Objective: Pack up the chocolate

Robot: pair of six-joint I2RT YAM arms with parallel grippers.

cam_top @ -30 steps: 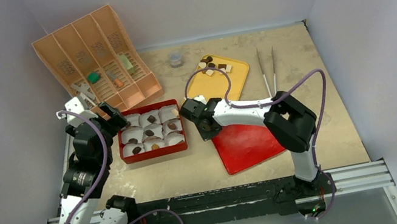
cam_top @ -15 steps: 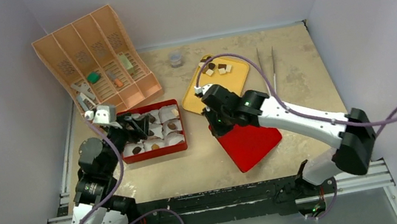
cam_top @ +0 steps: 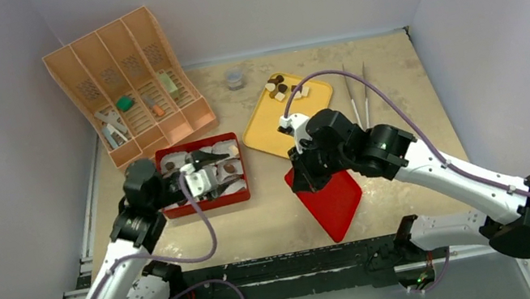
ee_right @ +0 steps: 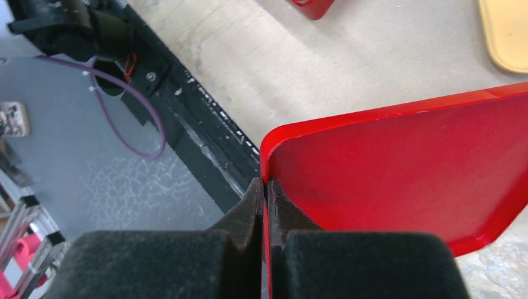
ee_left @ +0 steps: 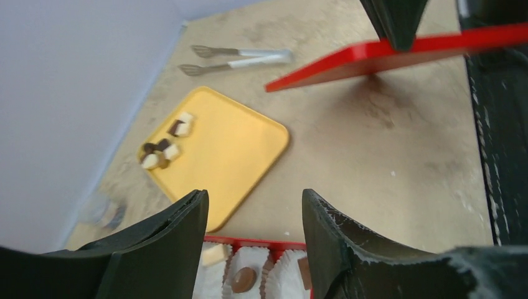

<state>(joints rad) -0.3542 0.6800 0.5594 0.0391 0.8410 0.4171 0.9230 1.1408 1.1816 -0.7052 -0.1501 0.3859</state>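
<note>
While the right tool (ee_right: 266,187) pinched one edge of the red lid (ee_right: 405,162) with its two fingers shut tight on it, the lid hung tilted above the table (cam_top: 400,93). I could not tell if its low corner touched the table. It looked like the lid was held up this way so it could go onto the red box (cam_top: 206,206).

The left tool (ee_left: 254,199) hovered over that box with its fingers wide apart and nothing between them. Maybe it was there to keep the box from sliding, but that was only a guess.

Some chocolate (ee_left: 244,279) sat in white paper cups (ee_left: 258,258) inside the box. More chocolate (ee_left: 163,149) lay in a small pile at one corner of the yellow tray (ee_left: 236,156), well apart from the box. So the packing did not look finished. The metal tongs (ee_left: 240,57) lay on the table near the tray, and no tool touched them.
</note>
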